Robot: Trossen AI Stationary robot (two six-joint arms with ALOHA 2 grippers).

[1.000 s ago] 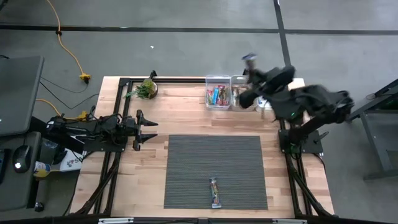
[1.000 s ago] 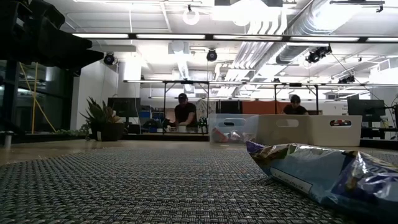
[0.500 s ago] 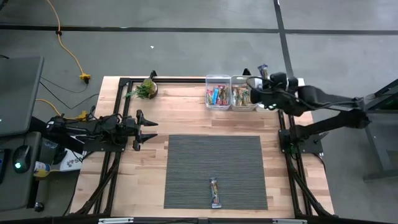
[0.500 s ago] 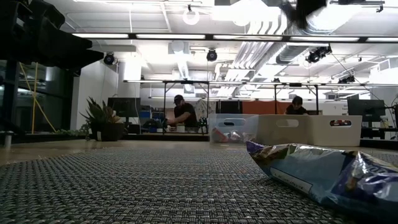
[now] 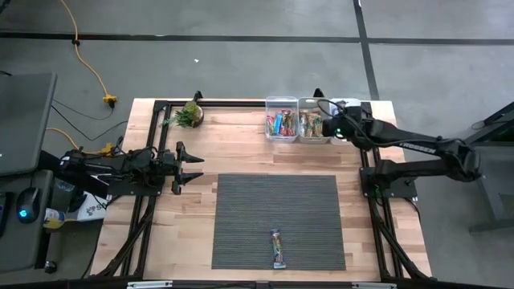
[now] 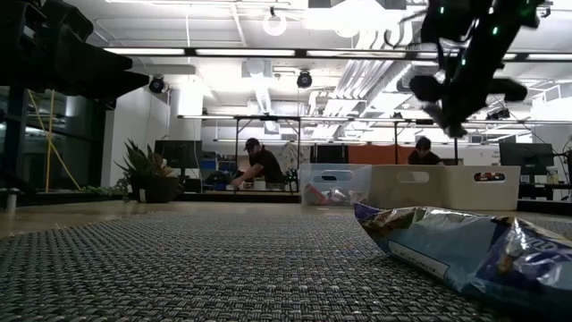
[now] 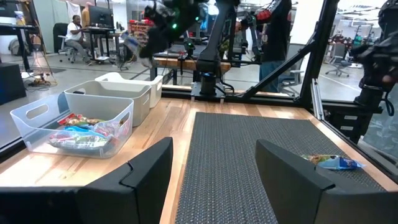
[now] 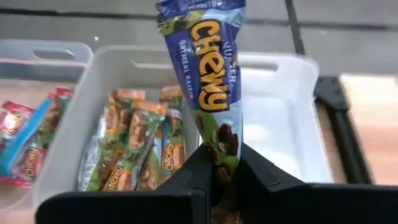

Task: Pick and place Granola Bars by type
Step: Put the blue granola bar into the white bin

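The right claw hovers over the row of plastic bins at the far edge of the wooden tabletop, pinching a blue-wrapped oatmeal granola bar by its lower end. Below it, the middle bin holds orange-and-green wrapped bars, and the neighbouring bin holds red and blue ones. One more blue-wrapped bar lies alone near the front of the grey woven mat. The left claw rests at the tabletop's left side, fingers spread, holding nothing.
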